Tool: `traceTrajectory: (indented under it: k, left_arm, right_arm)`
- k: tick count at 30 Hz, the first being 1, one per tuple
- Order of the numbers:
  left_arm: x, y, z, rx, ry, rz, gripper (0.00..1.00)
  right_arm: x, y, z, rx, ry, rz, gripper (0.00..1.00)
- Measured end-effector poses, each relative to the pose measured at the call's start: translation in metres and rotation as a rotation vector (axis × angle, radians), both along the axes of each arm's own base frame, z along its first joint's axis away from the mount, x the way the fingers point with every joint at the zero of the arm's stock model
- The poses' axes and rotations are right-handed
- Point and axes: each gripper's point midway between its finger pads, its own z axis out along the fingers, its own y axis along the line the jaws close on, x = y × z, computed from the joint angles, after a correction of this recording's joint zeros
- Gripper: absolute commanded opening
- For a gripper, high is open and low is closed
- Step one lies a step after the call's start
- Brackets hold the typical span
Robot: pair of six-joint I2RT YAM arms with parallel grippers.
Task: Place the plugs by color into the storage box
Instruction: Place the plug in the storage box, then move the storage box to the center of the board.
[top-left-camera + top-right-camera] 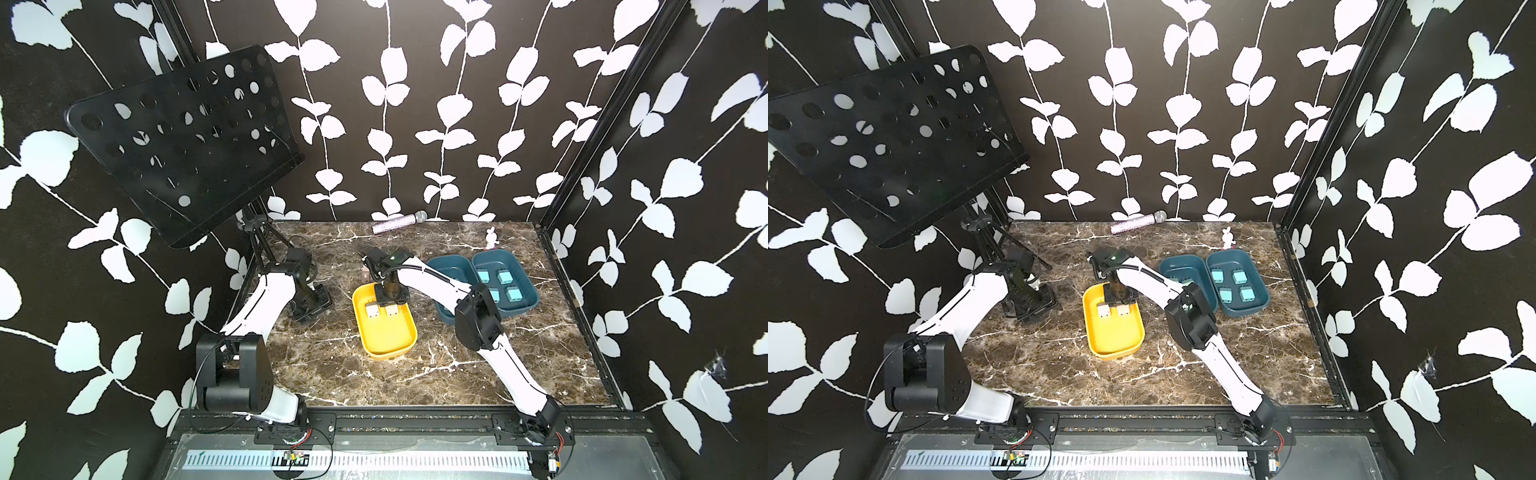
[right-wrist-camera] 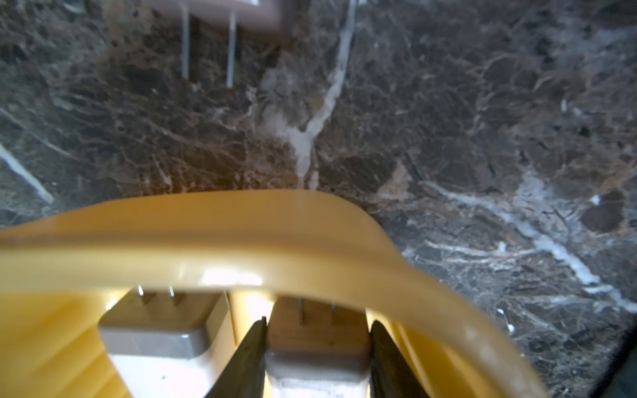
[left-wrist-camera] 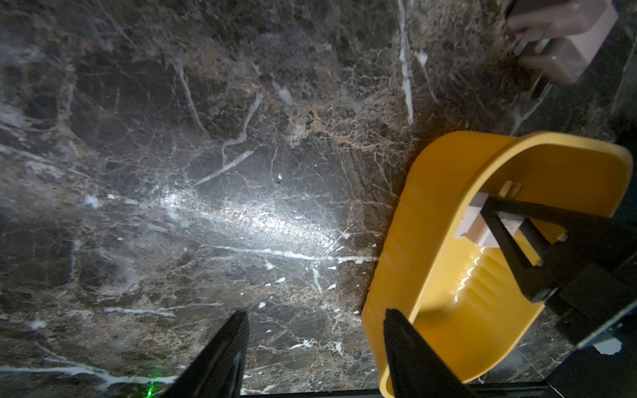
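Note:
A yellow tray [image 1: 384, 353] sits mid-table with two pinkish-beige plugs at its far end. My right gripper [image 2: 320, 322] reaches down into it, shut on the right-hand beige plug [image 2: 317, 344], one finger against each side. The other beige plug [image 2: 155, 330] lies just beside it. More beige plugs [image 3: 568, 20] rest on the marble beyond the tray. Several light blue plugs [image 1: 505, 276] fill the right blue tray [image 1: 528, 305]. My right arm hides most of the left blue tray [image 1: 446, 266]. Left of the yellow tray, my left gripper [image 3: 316, 313] hangs open over bare marble, holding nothing.
A microphone [image 1: 399, 222] lies along the back edge, and a small white rabbit toy [image 1: 491, 239] stands behind the blue trays. A black perforated music stand [image 1: 178, 137] overhangs the back left corner. Black frame rails border the table.

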Motion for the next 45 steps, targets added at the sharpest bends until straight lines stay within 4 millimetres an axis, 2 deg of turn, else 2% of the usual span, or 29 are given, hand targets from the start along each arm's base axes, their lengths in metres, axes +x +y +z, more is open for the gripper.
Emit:
traceTrajectory:
  k: [3,5,10,13,15,19,22,24,27,31,33,40,42,45]
  left_arm:
    - [0.0,0.0,0.0,0.0,0.0,0.0,0.64]
    - [0.0,0.0,0.0,0.0,0.0,0.0,0.64]
    - [0.0,0.0,0.0,0.001,-0.001,0.0,0.64]
    - [0.001,0.001,-0.001,0.006,0.004,-0.005,0.64]
    - [0.005,0.001,-0.001,0.007,0.004,-0.008,0.64]
    - [0.014,0.0,0.001,0.006,-0.004,-0.009,0.64]
    - [0.017,0.0,0.0,0.006,-0.006,-0.009,0.64]
    - [0.017,-0.001,-0.001,0.005,-0.005,-0.009,0.64]
    - [0.018,-0.001,-0.002,0.005,-0.001,-0.009,0.64]
    - [0.018,-0.001,-0.002,0.005,-0.001,-0.009,0.64]
    - [0.018,-0.001,-0.002,0.005,-0.001,-0.009,0.64]
    - [0.019,-0.001,-0.002,0.005,-0.002,-0.01,0.64]
    - [0.02,-0.001,-0.001,0.006,-0.005,-0.012,0.64]
    - [0.027,-0.003,0.003,0.007,-0.02,-0.022,0.65]
  right_arm:
    - [0.0,0.001,-0.002,0.005,-0.002,0.005,0.63]
    - [-0.003,0.0,-0.007,-0.004,0.008,0.006,0.7]
    - [-0.005,-0.002,-0.009,-0.009,0.018,0.007,0.7]
    - [-0.004,-0.002,0.001,0.01,0.011,0.003,0.7]
    - [-0.001,-0.002,0.017,0.035,-0.006,-0.002,0.71]
    - [0.001,-0.007,0.074,0.112,-0.078,-0.015,0.71]
    - [-0.012,-0.025,0.116,0.155,-0.123,-0.032,0.71]
    - [-0.024,-0.039,0.127,0.166,-0.129,-0.048,0.7]
    - [-0.044,-0.059,0.114,0.147,-0.096,-0.074,0.64]
    - [-0.068,-0.077,0.061,0.076,0.009,-0.106,0.54]
    - [-0.076,-0.081,0.044,0.055,0.047,-0.114,0.5]
    - [-0.088,-0.07,0.026,0.087,0.075,-0.123,0.41]
    - [-0.099,-0.077,0.015,0.072,0.096,-0.133,0.41]
    - [-0.124,-0.099,-0.001,0.024,0.134,-0.152,0.41]
